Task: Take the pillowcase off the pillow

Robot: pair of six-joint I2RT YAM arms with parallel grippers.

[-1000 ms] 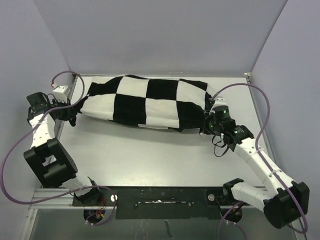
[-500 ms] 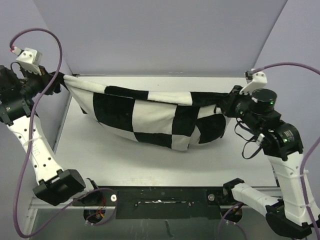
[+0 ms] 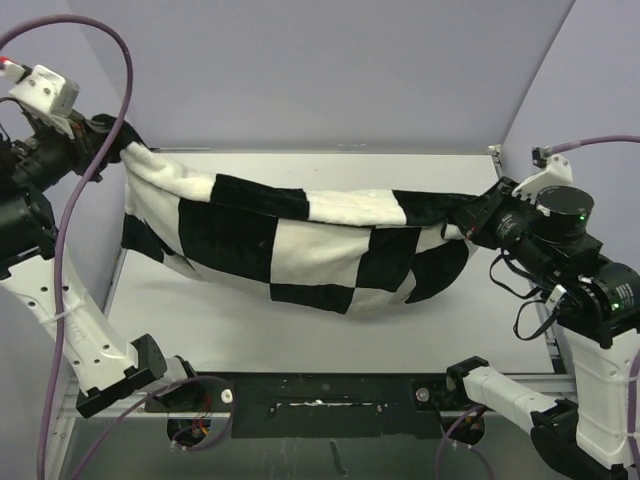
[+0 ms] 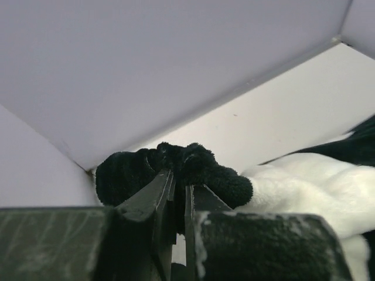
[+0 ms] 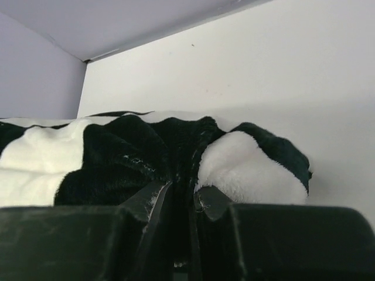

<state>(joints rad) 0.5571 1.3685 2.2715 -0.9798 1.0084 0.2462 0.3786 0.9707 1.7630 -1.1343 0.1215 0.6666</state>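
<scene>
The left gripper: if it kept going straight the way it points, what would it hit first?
The pillowcase, since the left gripper is shut on a black bunch of it. Beyond that bunch the line seems to reach the pale wall, though depth is hard to judge.

— What has the left tool point(image 4: 179, 188) got?
— A black tuft of the pillowcase point(image 4: 199, 170), nipped between its two nearly touching fingers.
— And beside it?
— White plush runs off to the right, with more black at the edge. Pale worktop point(image 4: 281, 111) and wall point(image 4: 146, 58) lie beyond.
</scene>
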